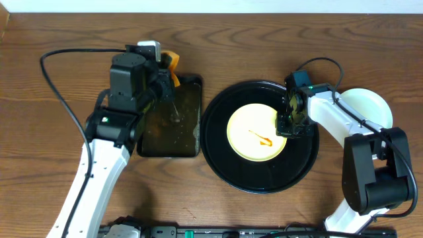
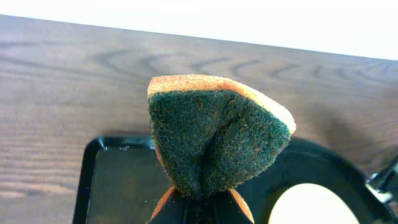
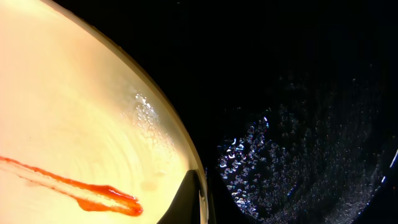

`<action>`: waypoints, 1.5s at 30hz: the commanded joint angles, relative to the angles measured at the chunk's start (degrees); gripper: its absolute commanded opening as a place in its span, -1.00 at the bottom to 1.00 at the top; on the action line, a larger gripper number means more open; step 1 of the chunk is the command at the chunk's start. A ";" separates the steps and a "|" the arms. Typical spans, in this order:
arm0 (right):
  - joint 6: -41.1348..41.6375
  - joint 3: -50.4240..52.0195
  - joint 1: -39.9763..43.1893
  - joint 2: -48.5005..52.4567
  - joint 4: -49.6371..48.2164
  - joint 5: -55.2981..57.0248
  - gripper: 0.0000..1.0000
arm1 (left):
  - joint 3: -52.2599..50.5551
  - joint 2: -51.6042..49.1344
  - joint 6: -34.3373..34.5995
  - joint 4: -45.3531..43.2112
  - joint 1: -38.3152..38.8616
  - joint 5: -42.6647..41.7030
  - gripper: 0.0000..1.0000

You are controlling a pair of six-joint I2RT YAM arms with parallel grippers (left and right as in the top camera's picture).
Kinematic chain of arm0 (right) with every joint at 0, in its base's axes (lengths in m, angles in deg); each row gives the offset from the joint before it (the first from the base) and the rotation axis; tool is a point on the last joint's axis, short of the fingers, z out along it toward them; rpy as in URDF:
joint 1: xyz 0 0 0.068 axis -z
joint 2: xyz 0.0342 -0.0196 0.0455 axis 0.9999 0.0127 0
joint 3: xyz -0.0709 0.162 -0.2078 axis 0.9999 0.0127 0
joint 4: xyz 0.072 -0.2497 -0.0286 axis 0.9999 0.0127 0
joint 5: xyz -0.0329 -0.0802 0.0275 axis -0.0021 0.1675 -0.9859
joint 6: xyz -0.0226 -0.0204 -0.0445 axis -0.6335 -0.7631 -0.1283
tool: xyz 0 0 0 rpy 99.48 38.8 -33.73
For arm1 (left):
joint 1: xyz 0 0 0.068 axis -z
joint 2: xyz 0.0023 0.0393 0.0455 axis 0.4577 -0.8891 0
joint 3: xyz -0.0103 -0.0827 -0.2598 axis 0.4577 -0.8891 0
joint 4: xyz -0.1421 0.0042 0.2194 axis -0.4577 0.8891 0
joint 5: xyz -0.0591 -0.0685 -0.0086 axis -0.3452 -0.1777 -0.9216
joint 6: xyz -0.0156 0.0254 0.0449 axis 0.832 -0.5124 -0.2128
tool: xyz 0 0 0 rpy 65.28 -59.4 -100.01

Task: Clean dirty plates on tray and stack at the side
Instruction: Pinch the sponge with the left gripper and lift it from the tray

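Note:
A pale yellow plate (image 1: 254, 132) with an orange-brown sauce streak (image 1: 262, 139) lies in the large round black tray (image 1: 225, 155). My right gripper (image 1: 291, 125) is shut on the plate's right rim. In the right wrist view the rim (image 3: 186, 149) runs between my fingers (image 3: 202, 202), the streak (image 3: 93, 191) is at lower left, and the wet tray (image 3: 298, 93) is beside it. My left gripper (image 1: 166, 74) is shut on an orange sponge with a green scouring face (image 2: 217, 137), held above the far end of the rectangular tray. A pale plate (image 1: 370, 106) lies on the table, right of the round tray.
A rectangular black tray (image 1: 172, 125) holding wet residue lies left of the round tray; it also shows in the left wrist view (image 2: 118, 180). My right arm's base (image 1: 373, 172) stands at the lower right. A black cable (image 1: 59, 79) loops over the table at the left.

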 commanded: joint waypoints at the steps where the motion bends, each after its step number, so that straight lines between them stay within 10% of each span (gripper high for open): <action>1: -0.07 1.64 0.35 1.07 0.17 0.39 -0.98 | 0.09 2.99 -0.79 -1.03 0.02 0.72 -0.85; 45: -0.07 1.64 0.35 1.07 0.02 0.39 -0.98 | 0.09 15.54 -0.74 -11.87 0.02 0.68 -0.85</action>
